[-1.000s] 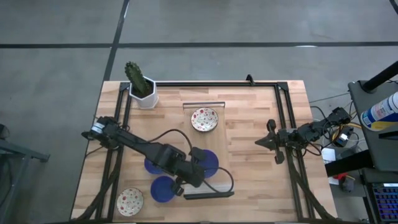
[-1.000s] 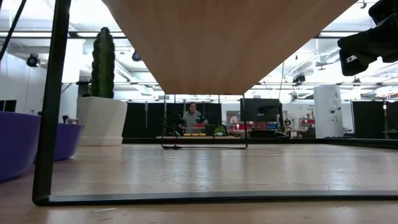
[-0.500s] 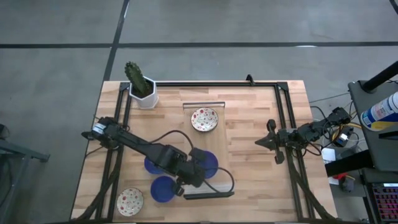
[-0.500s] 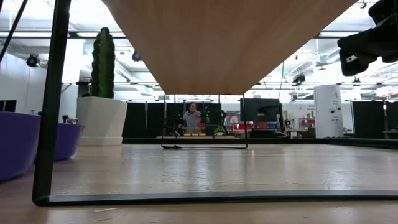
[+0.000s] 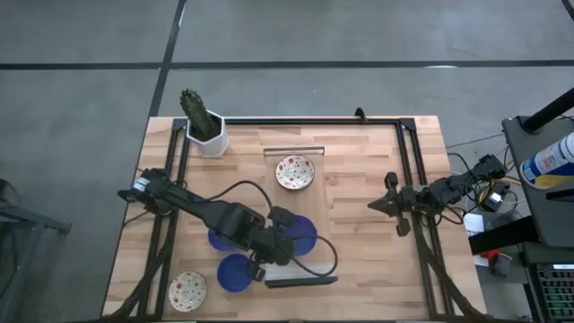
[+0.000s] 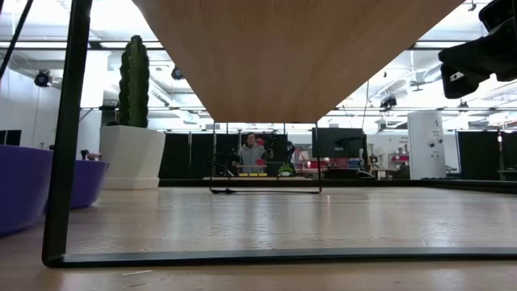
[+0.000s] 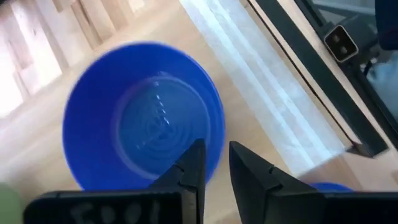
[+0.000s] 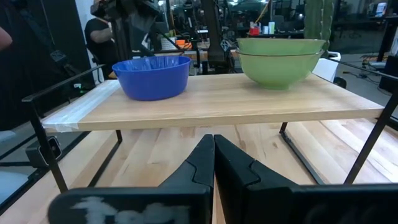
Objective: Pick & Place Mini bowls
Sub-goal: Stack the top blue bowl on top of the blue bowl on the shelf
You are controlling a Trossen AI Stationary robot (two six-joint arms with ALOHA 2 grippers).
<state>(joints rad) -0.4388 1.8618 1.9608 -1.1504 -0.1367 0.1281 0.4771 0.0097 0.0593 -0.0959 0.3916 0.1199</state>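
Observation:
A blue mini bowl (image 7: 140, 118) stands upright on a raised wooden shelf (image 5: 309, 202), toward the shelf's near end (image 5: 303, 235). My left gripper (image 7: 214, 155) hovers over its rim, open, holding nothing. A speckled mini bowl (image 5: 295, 172) rests on the shelf's far end; from the side it looks pale green (image 8: 281, 59). Two more blue mini bowls (image 5: 235, 272) (image 5: 215, 239) and one speckled one (image 5: 186, 290) sit on the table at the near left. My right gripper (image 5: 373, 206) waits shut near the table's right edge, pointing level at the shelf.
A white pot with a green cactus (image 5: 204, 127) stands at the far left corner. The shelf rests on black wire legs (image 6: 60, 162), with free room beneath it. Black rails (image 5: 408, 161) run along the table's sides. A person (image 6: 252, 153) is in the room far behind.
My left gripper has risen a little and drawn slightly back toward the table's left from the blue bowl on the shelf. The bowl has stayed where it was.

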